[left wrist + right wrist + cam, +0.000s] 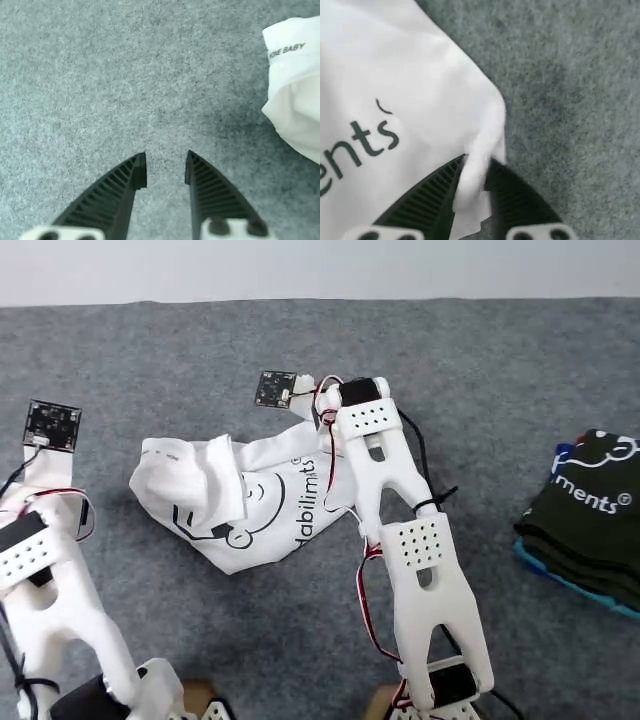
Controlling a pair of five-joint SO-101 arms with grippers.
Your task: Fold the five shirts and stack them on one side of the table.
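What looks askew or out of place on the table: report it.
The white shirt lies crumpled and bunched mid-table, not folded, with one edge pinched in the right gripper. The folded stack at the table's side looks tidy.

Obstacles: crumpled white shirt point(230, 505), centre-left; right arm point(415, 540) stretched from near edge to middle (splitting the table); folded stack point(585, 515) at right edge. Free: grey table point(480, 370) along far side, and between arm and stack.

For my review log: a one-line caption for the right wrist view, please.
Right gripper, fingers shut on a bunched edge of the white shirt, with the grey table alongside.
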